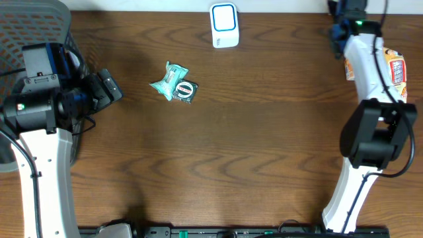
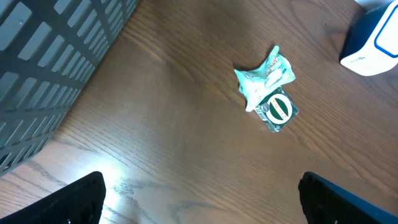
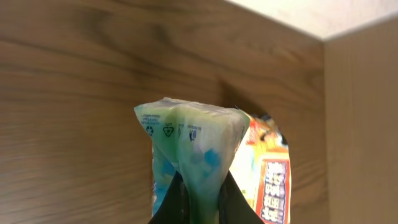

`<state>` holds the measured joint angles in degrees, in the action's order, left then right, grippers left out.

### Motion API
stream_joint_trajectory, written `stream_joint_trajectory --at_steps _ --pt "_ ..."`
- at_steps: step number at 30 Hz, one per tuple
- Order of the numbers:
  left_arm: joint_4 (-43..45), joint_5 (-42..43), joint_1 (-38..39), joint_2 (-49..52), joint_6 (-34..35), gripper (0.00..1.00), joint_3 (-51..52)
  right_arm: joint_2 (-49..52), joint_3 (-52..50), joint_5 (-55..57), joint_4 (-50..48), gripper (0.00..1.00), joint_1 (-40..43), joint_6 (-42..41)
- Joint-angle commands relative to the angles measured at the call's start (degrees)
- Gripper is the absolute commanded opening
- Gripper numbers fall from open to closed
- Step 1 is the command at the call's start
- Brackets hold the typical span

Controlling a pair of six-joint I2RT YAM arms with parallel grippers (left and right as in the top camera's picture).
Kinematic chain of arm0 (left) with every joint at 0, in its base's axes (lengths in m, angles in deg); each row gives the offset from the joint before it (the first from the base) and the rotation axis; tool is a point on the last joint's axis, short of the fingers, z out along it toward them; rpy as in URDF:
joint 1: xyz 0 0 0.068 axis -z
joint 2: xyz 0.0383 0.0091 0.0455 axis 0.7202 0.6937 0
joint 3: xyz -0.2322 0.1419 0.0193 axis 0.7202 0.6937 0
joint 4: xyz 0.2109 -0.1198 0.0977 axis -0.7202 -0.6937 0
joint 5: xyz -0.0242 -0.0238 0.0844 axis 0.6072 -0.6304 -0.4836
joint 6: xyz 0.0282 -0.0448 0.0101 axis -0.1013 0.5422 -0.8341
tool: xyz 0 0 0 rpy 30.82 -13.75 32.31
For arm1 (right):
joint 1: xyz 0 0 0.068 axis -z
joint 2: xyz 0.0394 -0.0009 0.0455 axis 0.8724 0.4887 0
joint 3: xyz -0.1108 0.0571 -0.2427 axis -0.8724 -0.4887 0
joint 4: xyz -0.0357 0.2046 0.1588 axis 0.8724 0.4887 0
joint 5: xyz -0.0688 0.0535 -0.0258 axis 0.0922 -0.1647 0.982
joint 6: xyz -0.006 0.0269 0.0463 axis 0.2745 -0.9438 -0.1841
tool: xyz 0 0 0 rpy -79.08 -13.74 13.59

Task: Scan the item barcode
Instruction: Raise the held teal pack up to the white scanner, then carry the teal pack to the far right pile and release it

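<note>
my right gripper (image 3: 198,190) pinches the top seam of a pale green plastic pouch (image 3: 193,137), far right of the white-and-blue scanner box (image 1: 224,25), probably so its printed faces hang free. my left gripper (image 1: 108,88) gapes empty, left of the scanner.

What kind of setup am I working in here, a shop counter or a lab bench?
Likely a mock checkout bench: a white-and-blue scanner at the wooden table's far edge, a small green packet lying near it, and a grey mesh basket at the left.
</note>
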<state>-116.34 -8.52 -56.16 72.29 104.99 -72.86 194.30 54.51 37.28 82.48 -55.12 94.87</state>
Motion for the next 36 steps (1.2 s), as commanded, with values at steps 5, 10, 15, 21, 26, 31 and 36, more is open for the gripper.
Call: stream_joint_trajectory --at_steps 5,10,15,21,26,31,36 --pt "-0.15 0.31 -0.24 0.13 0.09 0.98 -1.25 0.13 -0.70 -2.36 1.27 0.01 5.62 -6.49" --pt "-0.15 0.31 -0.24 0.13 0.09 0.98 -1.25 0.13 -0.72 -2.38 2.25 0.06 7.54 -6.51" --pt "-0.17 0.31 -0.24 0.13 0.09 0.97 -1.25 0.13 -0.72 -2.38 3.06 0.15 8.33 -6.51" --pt "-0.17 0.31 -0.24 0.13 0.09 0.97 -1.25 0.13 -0.72 -2.56 3.89 0.18 8.31 -6.51" --pt "-0.15 0.31 -0.24 0.13 0.07 0.98 -1.25 0.13 -0.72 -2.95 4.85 0.25 8.26 -7.69" --pt "-0.17 0.31 -0.24 0.13 0.07 0.98 -1.25 0.13 -0.72 -12.94 6.01 0.27 8.20 -7.76" --pt "-0.15 0.31 -0.24 0.13 0.09 0.98 -1.25 -0.96 -0.68 -16.48 5.95 0.21 6.45 -10.21"
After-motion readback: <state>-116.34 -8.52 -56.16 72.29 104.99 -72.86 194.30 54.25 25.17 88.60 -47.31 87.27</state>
